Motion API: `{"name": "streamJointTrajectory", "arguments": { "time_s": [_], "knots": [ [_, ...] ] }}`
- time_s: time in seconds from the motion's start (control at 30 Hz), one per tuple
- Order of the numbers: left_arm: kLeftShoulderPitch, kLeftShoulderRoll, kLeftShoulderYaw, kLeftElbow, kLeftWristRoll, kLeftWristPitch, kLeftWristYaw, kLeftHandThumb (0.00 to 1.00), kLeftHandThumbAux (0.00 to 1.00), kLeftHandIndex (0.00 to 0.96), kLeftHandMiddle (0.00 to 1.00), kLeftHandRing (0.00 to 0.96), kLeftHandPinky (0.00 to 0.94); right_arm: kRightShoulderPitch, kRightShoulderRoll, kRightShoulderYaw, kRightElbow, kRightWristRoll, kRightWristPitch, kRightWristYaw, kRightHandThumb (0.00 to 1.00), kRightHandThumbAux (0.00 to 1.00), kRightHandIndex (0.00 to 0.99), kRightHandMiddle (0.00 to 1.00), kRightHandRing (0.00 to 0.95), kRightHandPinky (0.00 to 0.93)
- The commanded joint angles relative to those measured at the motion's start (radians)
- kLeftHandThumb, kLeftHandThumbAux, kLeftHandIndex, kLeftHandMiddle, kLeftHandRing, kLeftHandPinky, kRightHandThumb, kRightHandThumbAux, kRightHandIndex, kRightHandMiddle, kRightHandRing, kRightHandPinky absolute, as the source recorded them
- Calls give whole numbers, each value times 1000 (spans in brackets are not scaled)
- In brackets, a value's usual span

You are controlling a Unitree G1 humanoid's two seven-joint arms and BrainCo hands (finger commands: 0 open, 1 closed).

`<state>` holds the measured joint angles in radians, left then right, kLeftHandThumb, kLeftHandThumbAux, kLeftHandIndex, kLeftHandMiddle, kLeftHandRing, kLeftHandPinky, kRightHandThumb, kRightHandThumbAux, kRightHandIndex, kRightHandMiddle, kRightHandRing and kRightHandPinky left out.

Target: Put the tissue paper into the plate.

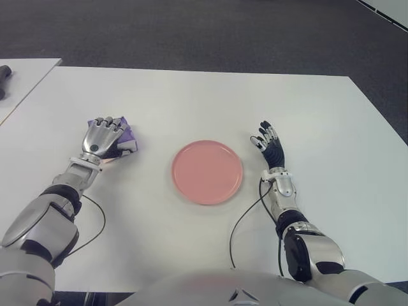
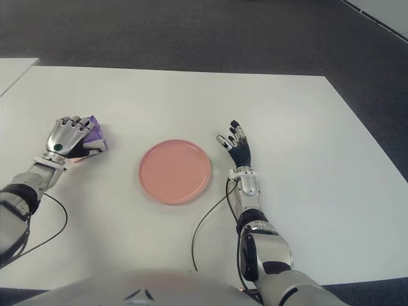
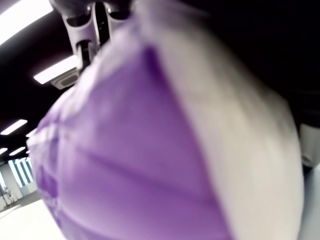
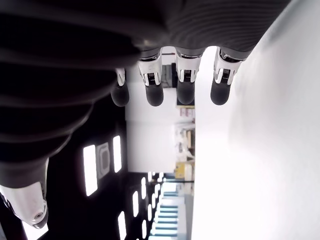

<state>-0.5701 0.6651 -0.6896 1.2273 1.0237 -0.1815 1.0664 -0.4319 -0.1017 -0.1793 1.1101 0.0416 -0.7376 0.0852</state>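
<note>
Lying at the left of the left eye view, the purple tissue paper (image 1: 127,137) is covered and clasped by the left hand (image 1: 102,139), whose fingers are curled over it on the white table (image 1: 191,102). The pink plate (image 1: 207,172) is seen at the centre of the frame, well apart from the tissue paper, with nothing on it. Right of the plate, near its rim, the right hand (image 1: 271,148) is shown with fingers spread, holding nothing; a black cable (image 1: 239,223) is trailed from its wrist toward the lower edge.

In the left wrist view, the frame is almost filled by the purple packet (its white end lies toward the right of the frame), pressed close against the palm.

In the right wrist view, four straight fingertips (image 4: 186,92) are lined along the upper edge, clear of the table.
</note>
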Motion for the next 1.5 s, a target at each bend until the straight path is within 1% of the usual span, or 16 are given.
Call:
{"name": "streamJointTrajectory", "arguments": {
  "time_s": [0.03, 0.27, 0.47, 0.97, 1.3, 1.5],
  "knots": [
    [14, -29, -27, 28, 11, -26, 49, 854, 665, 402, 543, 808, 786, 61, 6, -7, 50, 9, 40, 1, 48, 587, 0, 0, 0, 0],
    [3, -32, -41, 39, 12, -60, 83, 854, 665, 401, 545, 818, 793, 59, 5, -8, 52, 9, 41, 2, 48, 587, 0, 0, 0, 0],
    [-4, -34, -54, 45, 9, -68, 87, 855, 665, 401, 546, 822, 792, 57, 4, -8, 55, 10, 42, 3, 48, 587, 0, 0, 0, 0],
    [-8, -43, -51, 58, -7, -101, 99, 855, 665, 402, 547, 824, 795, 52, 1, -10, 60, 11, 44, 5, 48, 587, 0, 0, 0, 0],
    [-21, -41, -51, 58, -6, -84, 122, 855, 665, 402, 547, 823, 800, 48, 0, -12, 63, 11, 46, 6, 48, 587, 0, 0, 0, 0],
    [-45, -25, -37, 46, -16, -94, 122, 855, 665, 402, 547, 824, 808, 45, -1, -12, 67, 12, 47, 6, 48, 587, 0, 0, 0, 0]
  ]
}}
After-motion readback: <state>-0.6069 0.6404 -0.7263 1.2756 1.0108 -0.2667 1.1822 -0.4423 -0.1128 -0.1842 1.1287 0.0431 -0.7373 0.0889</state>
